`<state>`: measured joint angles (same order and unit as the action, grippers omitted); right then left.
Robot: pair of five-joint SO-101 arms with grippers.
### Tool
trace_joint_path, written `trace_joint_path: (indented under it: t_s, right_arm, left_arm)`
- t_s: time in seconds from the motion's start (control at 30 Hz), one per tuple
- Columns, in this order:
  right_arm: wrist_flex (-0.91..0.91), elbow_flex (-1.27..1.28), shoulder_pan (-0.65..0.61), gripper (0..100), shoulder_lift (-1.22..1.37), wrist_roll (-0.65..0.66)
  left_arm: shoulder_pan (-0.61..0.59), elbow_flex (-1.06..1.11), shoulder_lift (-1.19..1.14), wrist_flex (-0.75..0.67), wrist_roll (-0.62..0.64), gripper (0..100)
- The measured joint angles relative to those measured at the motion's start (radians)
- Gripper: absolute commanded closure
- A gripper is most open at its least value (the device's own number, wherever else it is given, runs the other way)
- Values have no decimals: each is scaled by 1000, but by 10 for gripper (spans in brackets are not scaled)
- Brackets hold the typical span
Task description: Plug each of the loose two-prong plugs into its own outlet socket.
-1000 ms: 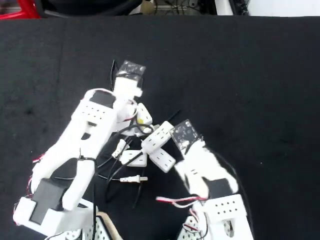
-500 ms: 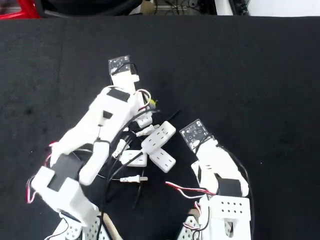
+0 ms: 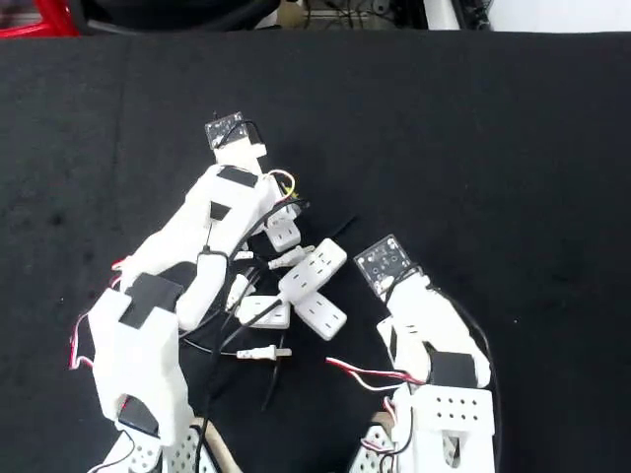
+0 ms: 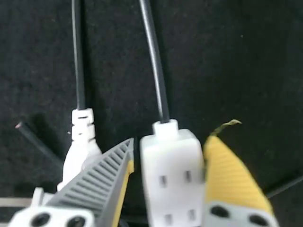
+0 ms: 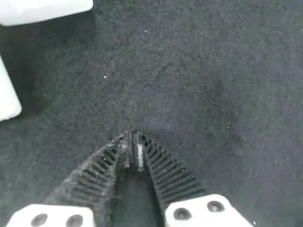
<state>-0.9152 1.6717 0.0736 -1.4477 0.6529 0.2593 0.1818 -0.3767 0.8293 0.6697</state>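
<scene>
White outlet socket (image 4: 173, 184) sits between the left gripper's fingers (the right gripper (image 5: 135, 142) is pinched together, empty).

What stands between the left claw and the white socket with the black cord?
Nothing visible does. The white socket lies within the left claw itself, and its black cord leads away from the claw.

White socket (image 4: 170, 175), black cord (image 4: 154, 61), black speckled table (image 4: 236, 56)

outlet sockets (image 3: 314, 274), loose plug (image 3: 261, 353) between left arm (image 3: 187, 271) and right arm (image 3: 426, 330), black table (image 3: 513, 148)
</scene>
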Motion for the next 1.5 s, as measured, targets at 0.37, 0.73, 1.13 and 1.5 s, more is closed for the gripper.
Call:
trace_joint_path:
  t_s: [0.37, 0.73, 1.13, 1.5]
  right_arm:
    - [0, 0, 0, 973, 0, 0]
    - [-17, -64, 3, 977, 2, -3]
    - [-249, -414, -371, 985, 2, -133]
    - [-95, -543, -822, 984, 439, -454]
  left_arm:
    - [-5, -6, 207, 161, -55, 949]
    - [-279, 8, 704, 446, -255, 949]
    - [-778, 559, 1036, 410, -425, 948]
    - [-961, 795, 1290, 299, -497, 949]
